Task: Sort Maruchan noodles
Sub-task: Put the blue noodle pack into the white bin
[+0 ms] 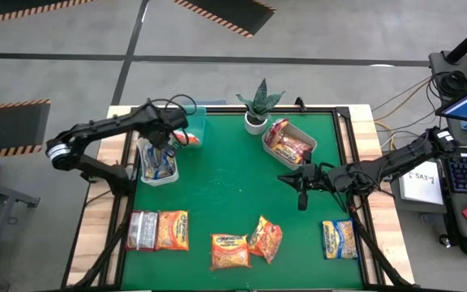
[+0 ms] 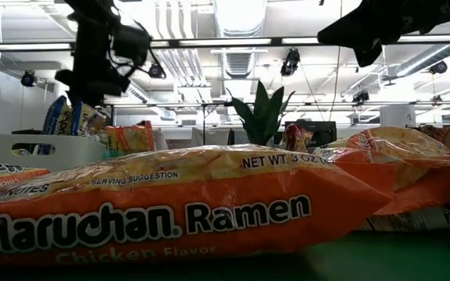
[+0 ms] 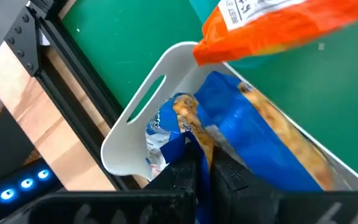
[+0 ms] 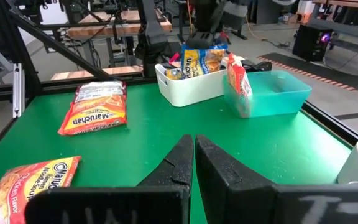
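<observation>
My left gripper is shut on a yellow-and-blue noodle packet inside the white bin at the table's left. Another yellow-and-blue packet stands in the same bin. An orange packet leans in the teal bin just beyond. Red packets fill the grey bin. A silvery packet, two orange ones, a red-orange one and a yellow-and-blue one lie flat along the near edge. My right gripper hangs shut above the mat's right half, holding nothing. My left gripper pinches the yellow-and-blue packet by its crumpled upper end between its two fingers. The fingers come from above, pointing steeply down into the white bin. The packet stands on edge below them, with its lower part inside the bin beside the other packet.
A potted plant stands at the far edge between the teal and grey bins. Black frame rails run along the table's sides. Bare green mat lies in the middle, between the bins and the row of packets.
</observation>
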Robot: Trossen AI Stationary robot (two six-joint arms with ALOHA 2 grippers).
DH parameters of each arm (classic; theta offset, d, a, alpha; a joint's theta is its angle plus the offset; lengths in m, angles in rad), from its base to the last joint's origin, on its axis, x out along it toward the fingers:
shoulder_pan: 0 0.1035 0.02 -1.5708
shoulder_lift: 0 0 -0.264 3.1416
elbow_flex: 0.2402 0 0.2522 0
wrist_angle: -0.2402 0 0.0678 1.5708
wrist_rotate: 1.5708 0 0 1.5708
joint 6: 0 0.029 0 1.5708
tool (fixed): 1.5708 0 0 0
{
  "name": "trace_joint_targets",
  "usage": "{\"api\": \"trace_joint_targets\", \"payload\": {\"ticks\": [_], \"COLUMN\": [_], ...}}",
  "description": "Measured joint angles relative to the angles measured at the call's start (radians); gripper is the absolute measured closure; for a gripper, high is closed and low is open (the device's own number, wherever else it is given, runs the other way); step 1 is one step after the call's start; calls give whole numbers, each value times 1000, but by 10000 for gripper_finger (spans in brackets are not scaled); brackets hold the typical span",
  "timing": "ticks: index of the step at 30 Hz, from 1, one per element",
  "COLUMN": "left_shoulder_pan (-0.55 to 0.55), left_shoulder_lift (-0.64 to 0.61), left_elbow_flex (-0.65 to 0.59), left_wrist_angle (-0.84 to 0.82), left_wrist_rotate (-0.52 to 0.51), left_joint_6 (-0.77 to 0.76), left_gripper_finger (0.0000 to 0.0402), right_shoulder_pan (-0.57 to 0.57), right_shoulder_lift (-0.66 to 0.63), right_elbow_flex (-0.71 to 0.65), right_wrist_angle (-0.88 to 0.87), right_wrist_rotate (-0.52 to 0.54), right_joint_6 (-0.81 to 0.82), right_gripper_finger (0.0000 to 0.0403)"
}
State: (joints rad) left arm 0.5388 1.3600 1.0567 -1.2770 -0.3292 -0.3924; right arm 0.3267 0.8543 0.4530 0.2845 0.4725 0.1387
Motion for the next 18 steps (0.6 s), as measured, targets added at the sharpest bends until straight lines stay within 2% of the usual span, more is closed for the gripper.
{"api": "trace_joint_targets", "payload": {"ticks": [6,12,18], "left_shoulder_pan": [0,-7,-33], "left_shoulder_lift": [72,70,7], "left_elbow_flex": [-2,-2,27], "left_wrist_angle": [13,13,13], "left_wrist_rotate": [-104,-114,-117], "left_joint_6": [-31,-42,-43], "left_gripper_finger": [401,401,401], "right_shoulder_pan": [0,0,0], "right_shoulder_lift": [0,0,0], "right_elbow_flex": [-1,-1,1], "right_wrist_angle": [-15,-16,-17], "right_wrist_rotate": [0,0,0], "right_joint_6": [8,7,11], "right_gripper_finger": [394,394,394]}}
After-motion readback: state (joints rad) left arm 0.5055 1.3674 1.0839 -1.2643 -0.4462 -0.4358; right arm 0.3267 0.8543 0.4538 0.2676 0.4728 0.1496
